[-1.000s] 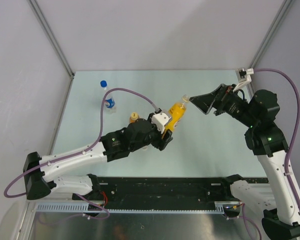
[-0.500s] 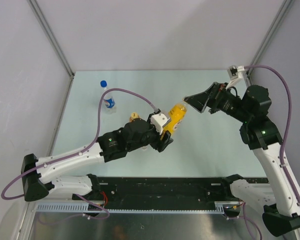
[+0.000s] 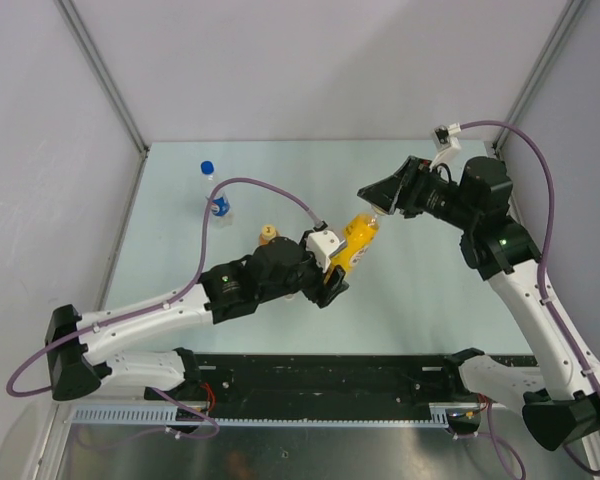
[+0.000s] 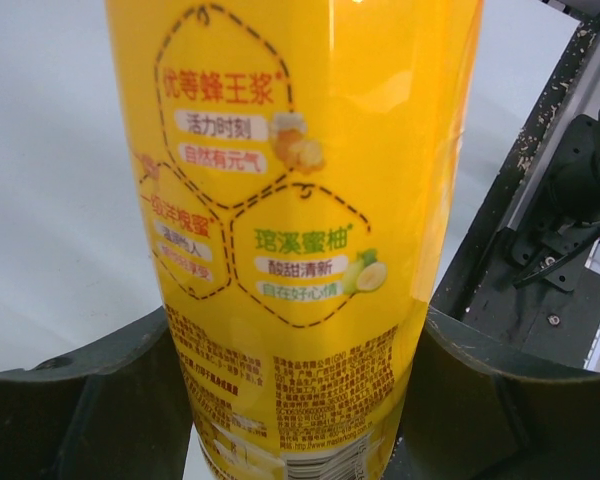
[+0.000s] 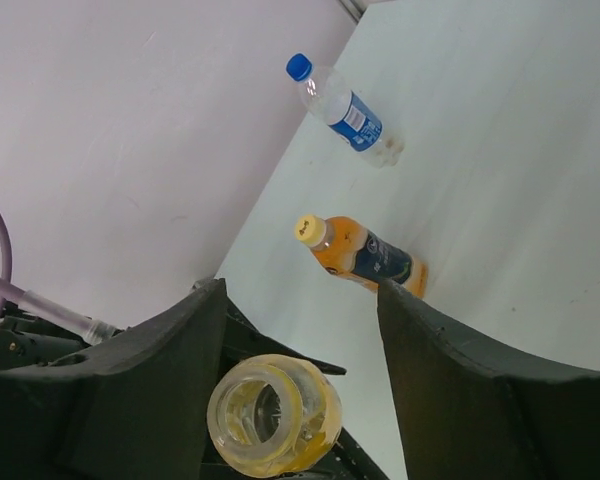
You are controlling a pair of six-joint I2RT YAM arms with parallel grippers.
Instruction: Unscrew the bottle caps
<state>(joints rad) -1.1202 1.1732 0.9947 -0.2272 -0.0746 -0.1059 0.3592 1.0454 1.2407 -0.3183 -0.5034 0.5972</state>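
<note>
My left gripper (image 3: pixel 336 266) (image 4: pixel 295 400) is shut on the tall yellow juice bottle (image 3: pixel 357 240) (image 4: pixel 300 200), held tilted above the table. Its neck (image 5: pixel 270 415) points at my right gripper (image 3: pixel 370 196) (image 5: pixel 300 300); the mouth looks open, with no cap on it. The neck sits low between the right fingers, close to the left one, and the jaws stand apart. The clear water bottle (image 3: pixel 217 200) (image 5: pixel 348 113) stands at the back left with its blue cap (image 3: pixel 207 167) (image 5: pixel 298 67) on. The shorter orange bottle (image 5: pixel 370 258) carries its yellow-orange cap (image 3: pixel 268 233) (image 5: pixel 309 230).
A black rail (image 3: pixel 330 375) (image 4: pixel 540 250) runs along the table's near edge. Grey walls close in the left, back and right sides. A purple cable (image 3: pixel 260 185) loops from the left arm over the water bottle.
My right gripper has swung left and in over the yellow bottle's mouth, and its jaws have narrowed. The left gripper still holds the bottle, shifted slightly nearer.
</note>
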